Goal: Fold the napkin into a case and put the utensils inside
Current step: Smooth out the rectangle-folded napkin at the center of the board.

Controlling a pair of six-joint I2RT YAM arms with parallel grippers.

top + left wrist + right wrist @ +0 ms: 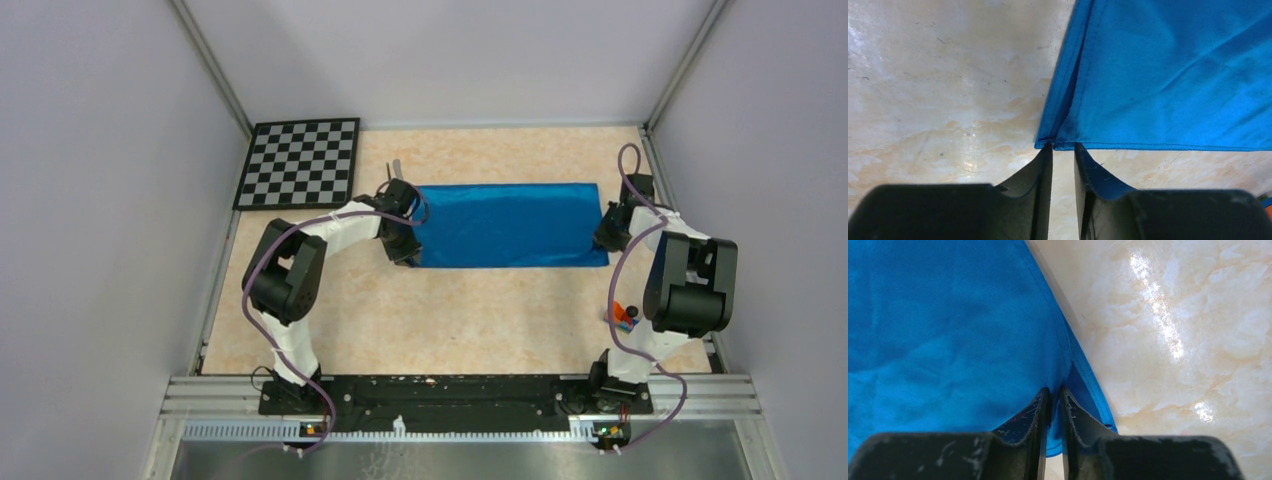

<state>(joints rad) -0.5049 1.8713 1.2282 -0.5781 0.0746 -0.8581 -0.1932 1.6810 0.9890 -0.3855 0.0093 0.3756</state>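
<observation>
Napkin (pixel 510 225) lies on the table (pixel 450 310), long side left to right; checkerboard (pixel 298 162) at far left corner; utensils (pixel 397 166) just behind napkin's left end; left gripper (pixel 412 258) at its near left corner, right gripper (pixel 603 235) at its right edge.

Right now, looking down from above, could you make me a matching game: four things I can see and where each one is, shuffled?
Things:
1. napkin
2. checkerboard
3. left gripper
4. right gripper

Places:
A. at the napkin's right edge
B. far left corner of the table
C. middle of the table, lying flat
D. at the napkin's near left corner

Pairs: 1-C, 2-B, 3-D, 4-A
</observation>
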